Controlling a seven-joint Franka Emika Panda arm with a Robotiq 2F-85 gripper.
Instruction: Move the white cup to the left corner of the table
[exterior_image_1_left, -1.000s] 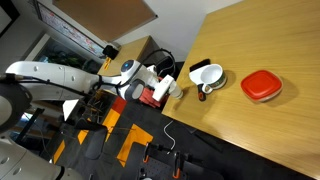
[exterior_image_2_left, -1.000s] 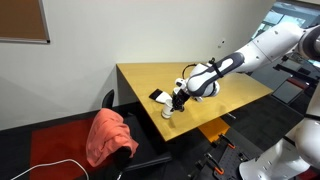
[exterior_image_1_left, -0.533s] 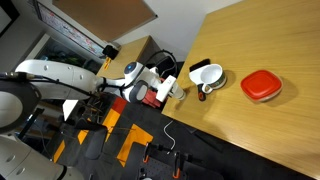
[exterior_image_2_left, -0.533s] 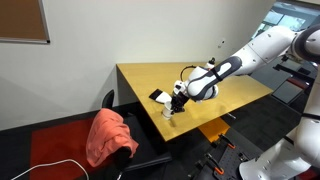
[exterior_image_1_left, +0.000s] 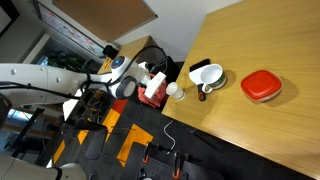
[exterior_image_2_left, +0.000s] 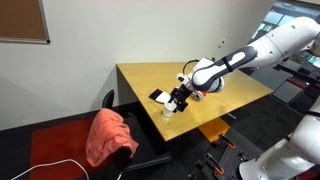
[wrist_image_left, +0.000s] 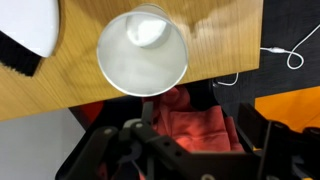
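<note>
The small white cup (exterior_image_1_left: 174, 91) (exterior_image_2_left: 168, 112) stands upright on the tan table (exterior_image_1_left: 262, 38) (exterior_image_2_left: 225, 82) at its corner, close to the edge. My gripper (exterior_image_1_left: 157, 86) (exterior_image_2_left: 179, 99) hovers just beside and above the cup, partly out past the table edge. In the wrist view the cup (wrist_image_left: 142, 52) shows from above, empty, beyond the fingertips. The gripper (wrist_image_left: 197, 120) is open, with only red cloth far below showing between its dark fingers (wrist_image_left: 148, 112).
A wider white bowl (exterior_image_1_left: 207, 76) (wrist_image_left: 25, 22) with a dark piece sits next to the cup, and a red container (exterior_image_1_left: 261, 86) lies farther along. A red cloth (exterior_image_2_left: 108, 135) (wrist_image_left: 190, 115) covers a chair below the corner. A white cable (exterior_image_1_left: 170, 135) runs over the floor.
The jaws have opened and let go of the white cup, which now stands on the corner by itself. The gripper has drawn back from it, up and off past the table edge.
</note>
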